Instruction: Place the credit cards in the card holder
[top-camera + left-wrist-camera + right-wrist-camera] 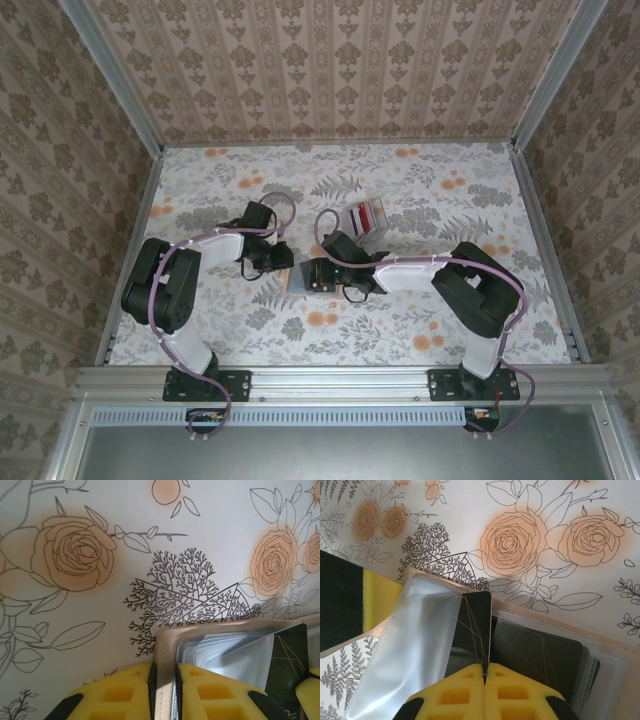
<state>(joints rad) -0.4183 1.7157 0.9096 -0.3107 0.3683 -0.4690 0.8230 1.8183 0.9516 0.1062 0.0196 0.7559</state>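
1. Credit cards, a small fanned stack of thin red and white rectangles (366, 215), lie on the floral-print surface (430, 310) just beyond the right arm's wrist, apart from both grippers.
2. The tan leather-like folding card holder (167, 632) lies open on the surface between the two grippers, with its clear plastic sleeves (220, 650) facing up.
3. The left gripper (163, 672) is clamped on the tan edge of the card holder, with one yellow finger on each side.
4. The right gripper (485, 669) has its yellow fingers pressed together on the near edge of a black card with thin line markings (472, 625).
5. That black card rests on the open holder, with its left part covered by a clear sleeve.
6. A second dark card (540, 655) shows through a sleeve just to its right.
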